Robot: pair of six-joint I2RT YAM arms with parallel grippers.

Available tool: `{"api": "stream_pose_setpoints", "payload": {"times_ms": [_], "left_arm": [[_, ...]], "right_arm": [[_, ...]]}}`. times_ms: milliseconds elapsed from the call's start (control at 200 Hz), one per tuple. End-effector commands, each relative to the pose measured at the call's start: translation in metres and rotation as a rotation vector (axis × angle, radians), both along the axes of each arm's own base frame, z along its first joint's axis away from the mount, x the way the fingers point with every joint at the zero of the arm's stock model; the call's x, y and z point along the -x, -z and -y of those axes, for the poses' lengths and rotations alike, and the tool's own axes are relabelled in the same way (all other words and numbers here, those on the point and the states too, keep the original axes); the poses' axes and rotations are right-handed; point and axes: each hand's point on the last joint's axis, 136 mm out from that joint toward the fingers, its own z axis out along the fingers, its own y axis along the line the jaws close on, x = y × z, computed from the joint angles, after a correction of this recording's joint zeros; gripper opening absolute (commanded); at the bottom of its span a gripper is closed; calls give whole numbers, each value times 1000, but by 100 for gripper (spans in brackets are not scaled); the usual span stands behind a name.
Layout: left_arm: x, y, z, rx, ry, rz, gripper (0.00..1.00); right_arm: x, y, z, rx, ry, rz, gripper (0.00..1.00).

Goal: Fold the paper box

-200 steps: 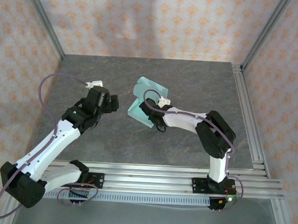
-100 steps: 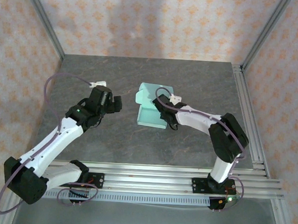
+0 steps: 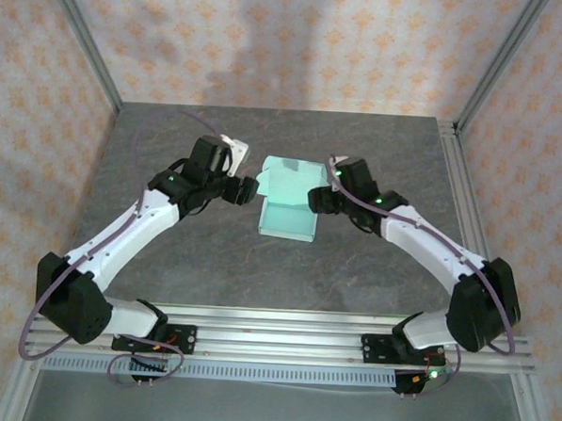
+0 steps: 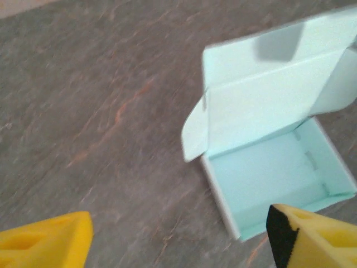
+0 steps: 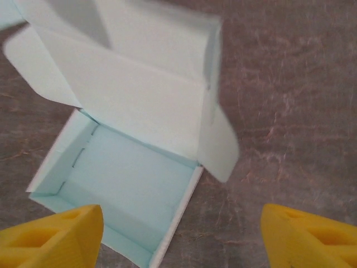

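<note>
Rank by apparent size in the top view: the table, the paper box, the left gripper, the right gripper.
Largest to smallest:
table
paper box
left gripper and right gripper: look alike, so left unranked.

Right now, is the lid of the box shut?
No, the lid stands up and open, so you can see right into the bare inside of the box.
</note>
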Motion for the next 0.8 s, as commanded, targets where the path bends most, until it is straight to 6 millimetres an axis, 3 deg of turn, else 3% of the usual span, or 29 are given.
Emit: {"api": "stream_pose_setpoints", "payload": {"times_ms": [0,130,340,480,706,796], "left_arm": [[-9,-18,20,-3,150,26,77],[-17,-23,30,31,184,5,79],[-15,-21,33,50,193,-28,81],[-11,-21,31,67,183,-24,86],[-4,-20,32,85,191,-29,92],[-3,-19,31,81,191,-35,93]], "right_arm": [[10,-10,-4,-4,-233,28,75],[1,-8,10,68,-344,-25,74],[-27,-5,15,109,-455,-109,68],[-41,5,13,143,-506,-186,63],[-58,11,-7,61,-542,-230,51],[-62,16,-10,52,-535,-239,40]]}}
